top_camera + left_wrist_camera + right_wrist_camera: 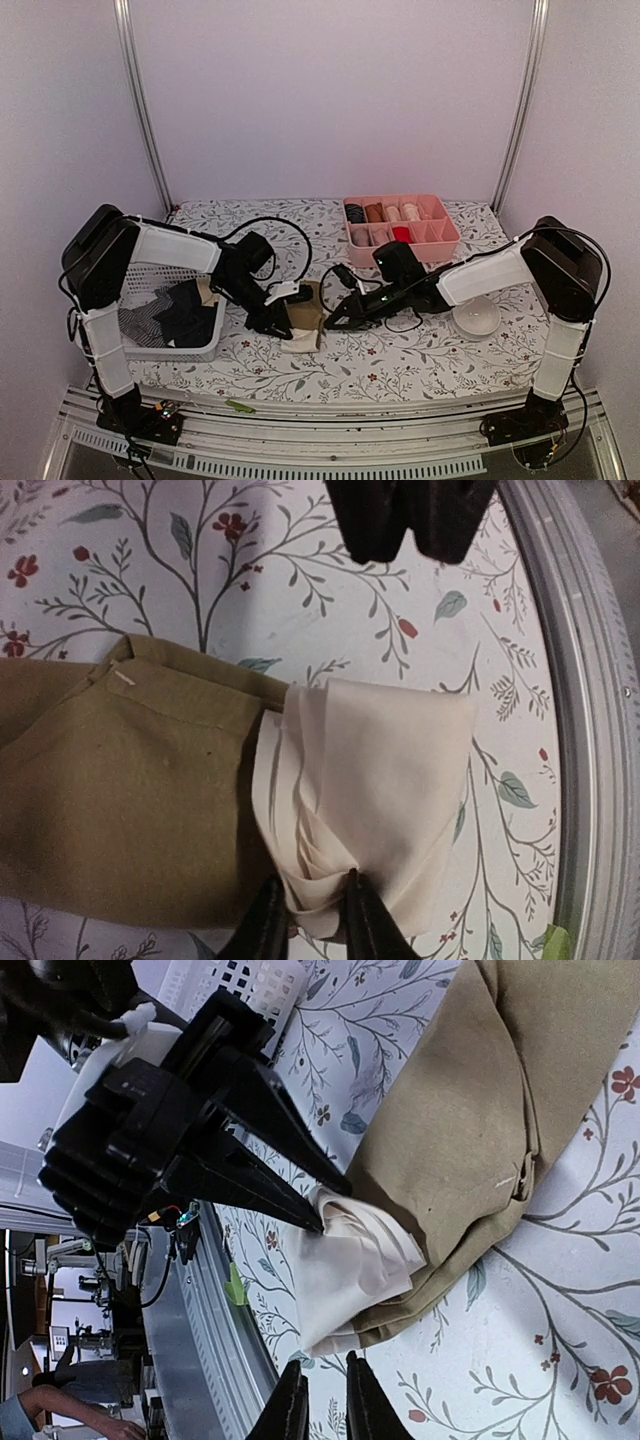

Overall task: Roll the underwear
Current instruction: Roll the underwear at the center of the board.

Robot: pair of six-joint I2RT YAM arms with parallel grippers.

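The olive-tan underwear [305, 318] lies on the floral table between both arms, with a cream fold at its near end. In the left wrist view the olive cloth [130, 810] spreads left and the cream fold [390, 770] sits bunched at the right. My left gripper [310, 885] pinches the bunched edge of the cream fold, its jaws a little apart with the cloth between them. Seen from the right wrist, my left gripper's tips [330, 1205] press into the cream fold [350, 1260]. My right gripper [325, 1365] hovers just off the fold's corner, almost together and holding nothing.
A white mesh basket [150, 275] with dark and striped garments [170, 315] stands at the left. A pink divided tray [440, 240] sits at the back right, and a white bowl [477, 317] at the right. The table's metal front rail [590, 730] runs close by the cloth.
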